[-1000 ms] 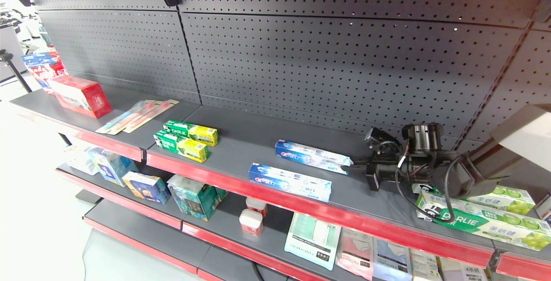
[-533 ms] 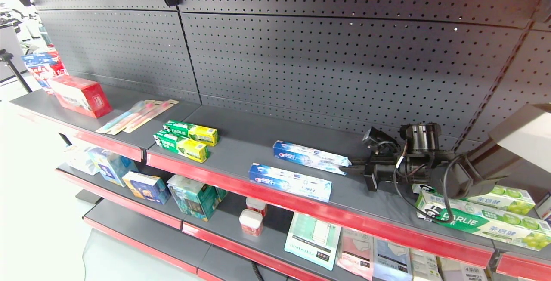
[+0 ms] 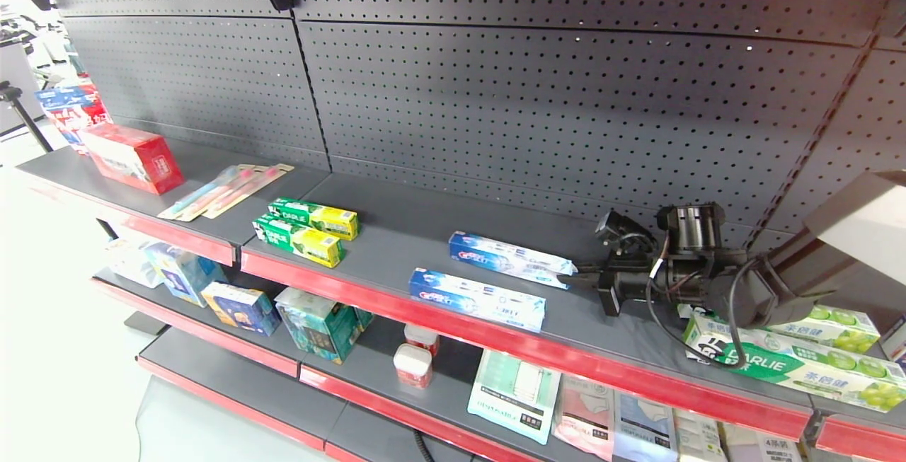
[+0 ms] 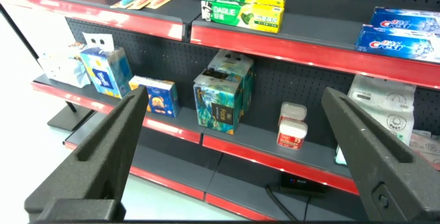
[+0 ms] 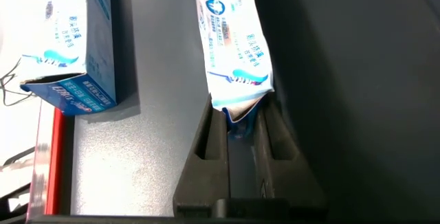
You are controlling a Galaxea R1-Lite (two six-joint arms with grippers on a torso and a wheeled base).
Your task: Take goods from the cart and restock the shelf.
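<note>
- Left wrist view: the left gripper hangs out in front of the shelf, nearer than the rear blue toothpaste box. Its two dark fingers are spread wide with nothing between them.
- Below that rear box, on the lower boards, stand a teal carton and two small red-and-white jars. Flat white packets sit further to the right.
- On the same board as the rear box, just in front of it and close to the red front lip, lies a second blue toothpaste box. The two lie roughly parallel and do not touch.
- The rear blue toothpaste box lies flat on the board. The right gripper meets its right end, and its fingers are pressed in on either side of the end flap, pinching it.
- To the right of the rear box, under and beyond the right arm, lie two long green-and-white toothpaste boxes side by side.
- To the left of the rear box, well apart from it, lies a pair of green-and-yellow toothpaste boxes side by side.
- Further left lie flat toothbrush packs, then a red carton at the far left end.
- Behind the rear box, the bare grey board runs back to the dark pegboard wall.
</note>
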